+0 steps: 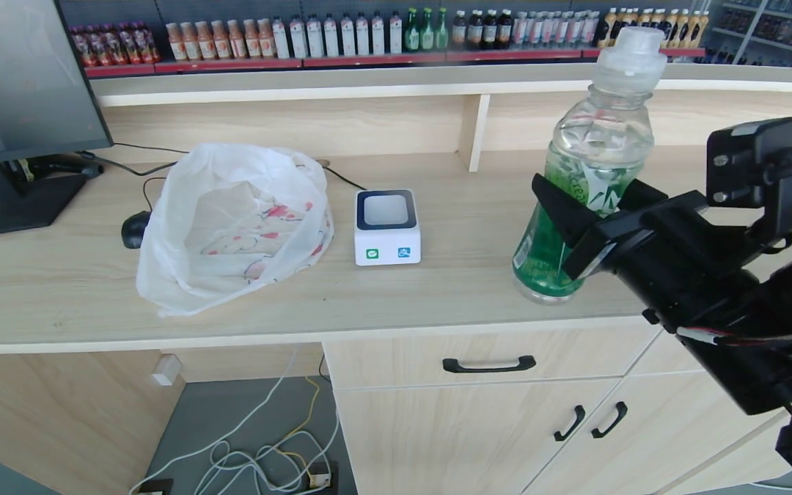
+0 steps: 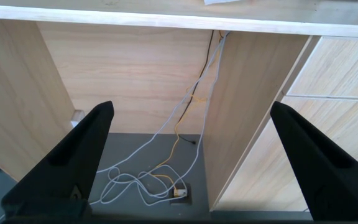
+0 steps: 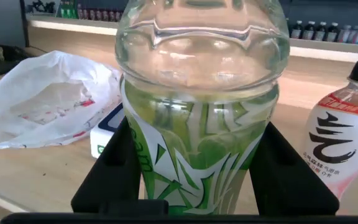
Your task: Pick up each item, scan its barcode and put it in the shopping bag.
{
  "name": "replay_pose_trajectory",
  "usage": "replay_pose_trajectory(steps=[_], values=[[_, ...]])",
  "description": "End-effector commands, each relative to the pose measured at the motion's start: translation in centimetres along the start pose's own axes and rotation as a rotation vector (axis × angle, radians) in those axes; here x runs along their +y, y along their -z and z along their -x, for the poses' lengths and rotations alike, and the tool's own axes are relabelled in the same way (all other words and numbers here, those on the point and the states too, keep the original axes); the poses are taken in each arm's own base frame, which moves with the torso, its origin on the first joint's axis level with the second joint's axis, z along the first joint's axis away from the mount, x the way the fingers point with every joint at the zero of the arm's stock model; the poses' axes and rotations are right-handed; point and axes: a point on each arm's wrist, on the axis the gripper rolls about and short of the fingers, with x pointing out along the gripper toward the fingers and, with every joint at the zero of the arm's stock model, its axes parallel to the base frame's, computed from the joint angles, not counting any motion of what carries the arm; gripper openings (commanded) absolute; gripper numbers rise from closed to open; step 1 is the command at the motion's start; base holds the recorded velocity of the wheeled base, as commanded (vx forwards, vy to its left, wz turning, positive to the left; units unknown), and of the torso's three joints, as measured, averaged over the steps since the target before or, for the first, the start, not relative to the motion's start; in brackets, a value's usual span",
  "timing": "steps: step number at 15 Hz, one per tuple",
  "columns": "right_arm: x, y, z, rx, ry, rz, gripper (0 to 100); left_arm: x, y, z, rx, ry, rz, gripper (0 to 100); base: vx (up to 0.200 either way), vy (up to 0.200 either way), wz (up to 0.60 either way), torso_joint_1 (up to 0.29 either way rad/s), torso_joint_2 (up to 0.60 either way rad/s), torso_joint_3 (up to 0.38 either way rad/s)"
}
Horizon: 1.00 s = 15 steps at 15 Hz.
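A clear bottle [image 1: 592, 158] with a green label and a pale cap stands upright above the counter's front right part, with my right gripper [image 1: 595, 210] shut on its lower half. In the right wrist view the bottle [image 3: 201, 124] sits between the two black fingers [image 3: 114, 168]. I cannot tell whether its base touches the counter. The white scanner box [image 1: 387, 227] is at the counter's middle, and the open white shopping bag [image 1: 231, 220] lies left of it. My left gripper [image 2: 191, 168] hangs open below the counter, holding nothing.
A second bottle [image 3: 344, 149] with a white and pink label and a black cap stands on the counter beyond the held one. A monitor [image 1: 18, 75] and a mouse [image 1: 136, 229] are at the far left. Cables [image 2: 160, 180] lie on the floor under the counter.
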Motion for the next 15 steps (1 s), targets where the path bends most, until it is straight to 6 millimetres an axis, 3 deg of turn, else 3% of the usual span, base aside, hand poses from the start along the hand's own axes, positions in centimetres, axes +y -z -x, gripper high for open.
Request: replay_pose_trajectory(steps=[1, 6, 15], values=[[-0.6, -0.6, -2.2, -0.049, 0.092, -0.029, 0, 0.0, 0.0, 0.0, -0.001, -0.001, 0.001, 100, 0.0, 0.0, 0.0, 0.0, 0.0, 0.0], [-0.6, -1.4, -3.5, -0.119, 0.131, -0.026, 0, 0.0, 0.0, 0.0, -0.001, -0.001, 0.004, 100, 0.0, 0.16, 0.0, 0.005, 0.0, 0.004], [-0.6, -1.6, -3.5, -0.112, 0.121, -0.016, 0, 0.0, 0.0, 0.0, -0.001, -0.001, 0.002, 100, 0.0, 0.2, 0.0, 0.005, 0.0, 0.002]])
